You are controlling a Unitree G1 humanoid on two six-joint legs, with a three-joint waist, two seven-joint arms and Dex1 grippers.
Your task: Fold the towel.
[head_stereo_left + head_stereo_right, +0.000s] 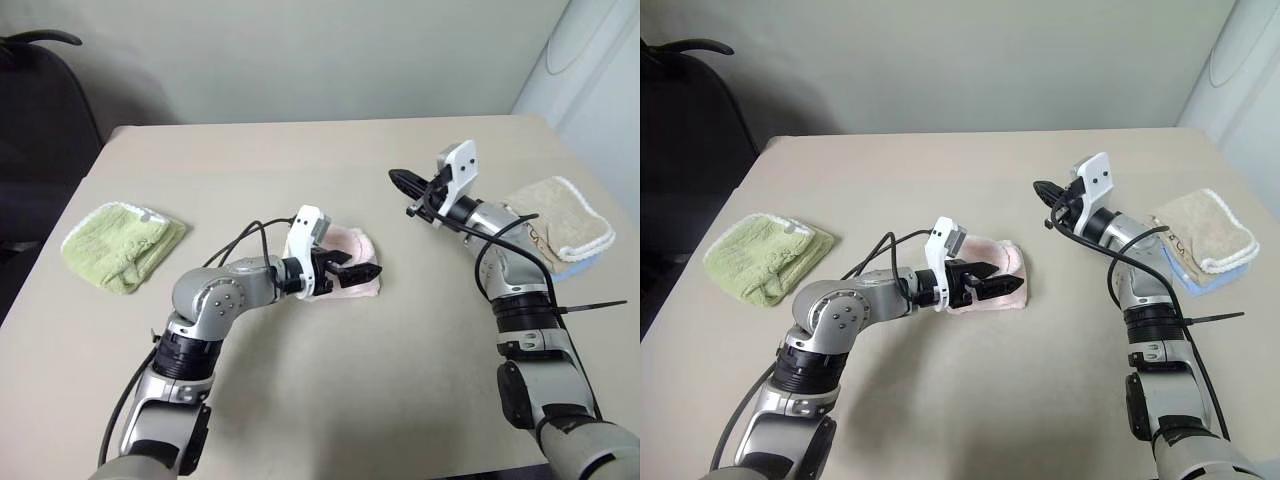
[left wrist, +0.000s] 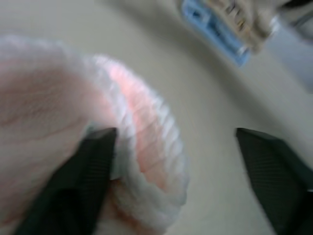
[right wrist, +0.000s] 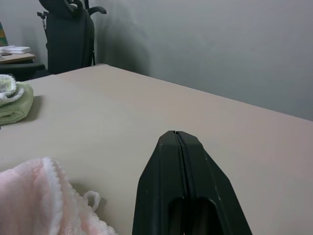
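Note:
The pale pink towel (image 1: 357, 243) lies folded in a small bundle at the middle of the table, its white-edged layers stacked at one end (image 2: 146, 127). My left gripper (image 1: 365, 265) hovers low over its near side and is open. One finger (image 2: 90, 169) rests against the towel's folded edge and the other finger (image 2: 274, 171) stands apart over bare table. My right gripper (image 1: 398, 180) hangs raised above the table to the right of the towel and is shut with nothing in it (image 3: 177, 139). A corner of the towel (image 3: 34, 196) shows below it.
A green folded towel (image 1: 120, 245) lies at the table's left side. A beige towel with white trim (image 1: 555, 215) sits on a blue item (image 1: 585, 262) at the right edge. A dark chair (image 1: 40, 100) stands beyond the left corner. Bare tabletop (image 1: 330, 380) lies in front.

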